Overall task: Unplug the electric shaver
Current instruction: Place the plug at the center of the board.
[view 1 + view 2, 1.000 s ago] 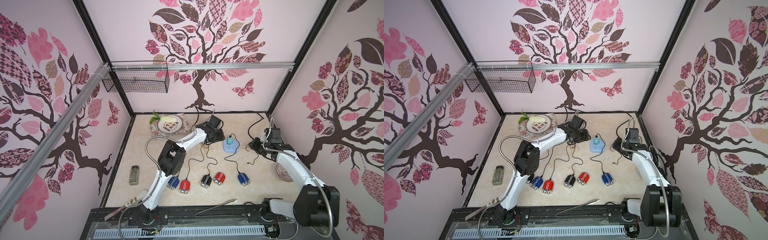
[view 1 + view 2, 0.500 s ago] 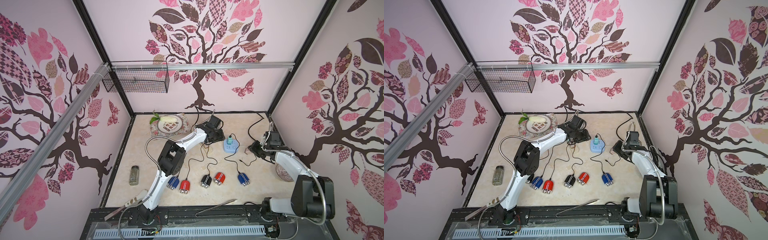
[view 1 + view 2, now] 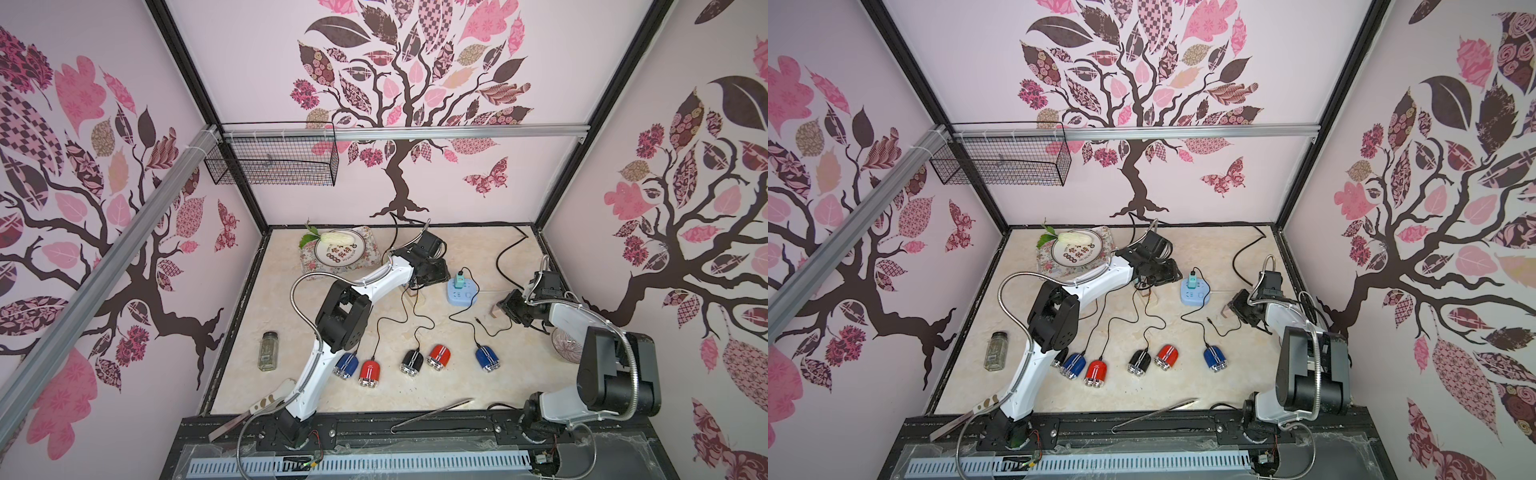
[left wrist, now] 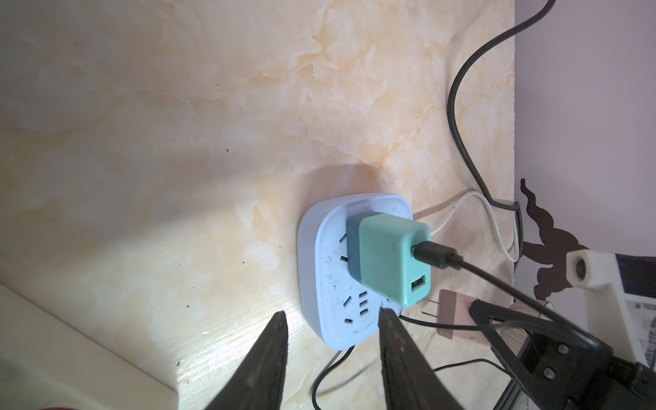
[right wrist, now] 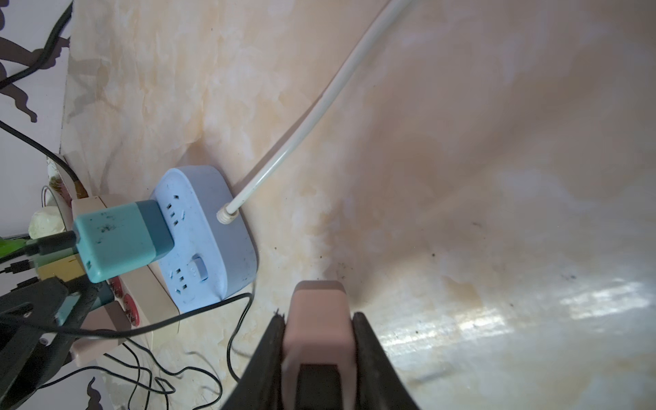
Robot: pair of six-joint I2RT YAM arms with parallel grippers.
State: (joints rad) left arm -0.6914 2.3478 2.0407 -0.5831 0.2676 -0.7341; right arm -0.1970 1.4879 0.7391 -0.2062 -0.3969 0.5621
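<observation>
Fingers of the right arm (image 5: 367,348) pinch the pink adapter (image 5: 319,319) by its flat sides, clear of the blue socket block (image 3: 461,291) just right of centre in both top views. It looks light, rigid, smooth. The left fingers (image 4: 273,355) stand spread, empty, beside that block, where a teal adapter (image 4: 390,259) sits plugged; the row of shavers (image 3: 412,360) lies lower centre on the bench (image 3: 282,299).

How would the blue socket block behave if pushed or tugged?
Blue socket block looks small and plastic, so probably light; it may lift with the teal charger. Its flat base on the glossy tabletop likely slides easily.
</observation>
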